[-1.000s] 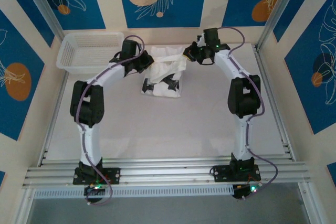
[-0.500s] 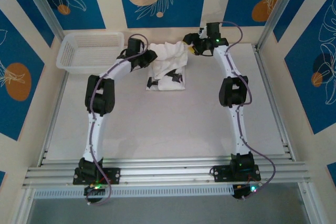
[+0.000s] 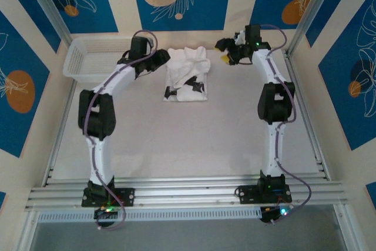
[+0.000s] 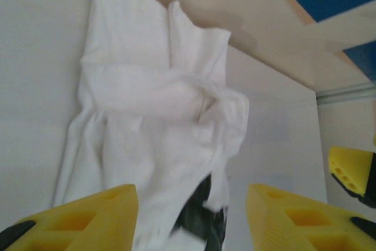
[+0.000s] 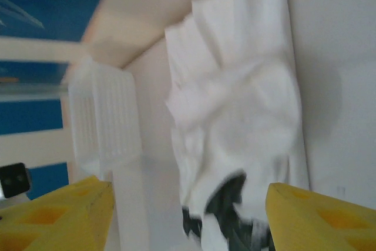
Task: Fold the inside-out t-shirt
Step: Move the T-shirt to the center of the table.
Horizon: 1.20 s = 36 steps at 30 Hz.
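The white t-shirt (image 3: 187, 73) lies in a crumpled, roughly folded bundle at the back middle of the table, with dark patches showing at its near end. My left gripper (image 3: 163, 58) hangs just left of its far corner, open and apart from the cloth. On the other side my right gripper (image 3: 225, 51) stands open and empty, a little off the shirt's far right corner. From the left wrist, the t-shirt (image 4: 158, 116) lies ahead of the open gripper (image 4: 191, 216). The right wrist view shows the t-shirt (image 5: 235, 104) beyond the open gripper (image 5: 188, 218).
A white mesh basket (image 3: 94, 57) stands at the back left corner, close behind the left arm, and the basket (image 5: 106, 121) also shows from the right wrist. Aluminium frame posts and walls close in the back and sides. Bare table (image 3: 188, 139) spreads in front of the shirt.
Both grippers have gone from shut to open and let go of the shirt. The left has pulled away to the left, the right to the right and back. The cloth has settled on the table.
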Each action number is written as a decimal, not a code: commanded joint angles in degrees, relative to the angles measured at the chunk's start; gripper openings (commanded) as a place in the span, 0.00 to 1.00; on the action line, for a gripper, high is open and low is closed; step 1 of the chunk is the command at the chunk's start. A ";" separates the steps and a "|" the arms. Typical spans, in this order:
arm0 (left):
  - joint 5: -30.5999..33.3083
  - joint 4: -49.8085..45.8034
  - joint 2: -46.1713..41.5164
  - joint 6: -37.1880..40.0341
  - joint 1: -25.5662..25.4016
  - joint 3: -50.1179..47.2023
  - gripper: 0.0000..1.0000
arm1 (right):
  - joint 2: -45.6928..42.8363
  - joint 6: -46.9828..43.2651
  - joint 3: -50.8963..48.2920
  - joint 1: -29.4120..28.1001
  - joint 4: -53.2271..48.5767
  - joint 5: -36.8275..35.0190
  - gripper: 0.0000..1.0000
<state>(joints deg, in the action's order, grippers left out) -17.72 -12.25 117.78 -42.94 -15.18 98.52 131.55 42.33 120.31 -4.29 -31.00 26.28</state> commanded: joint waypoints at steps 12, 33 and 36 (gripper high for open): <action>-2.32 0.98 -2.02 3.54 -3.01 -21.01 0.51 | -10.96 -5.90 -33.01 -11.32 8.52 -7.34 0.63; -6.96 3.91 -4.50 2.32 -4.01 -31.46 0.00 | -14.20 -6.16 -38.35 -13.51 6.31 -10.38 0.00; -8.67 3.66 -12.57 1.61 -6.01 -41.37 0.00 | -21.22 -6.40 -48.84 -14.95 7.83 -10.35 0.00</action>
<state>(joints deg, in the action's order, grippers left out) -23.88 -5.43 111.13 -41.01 -19.25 63.68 116.66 37.36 77.17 -17.89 -22.11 15.66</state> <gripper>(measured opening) 0.044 0.065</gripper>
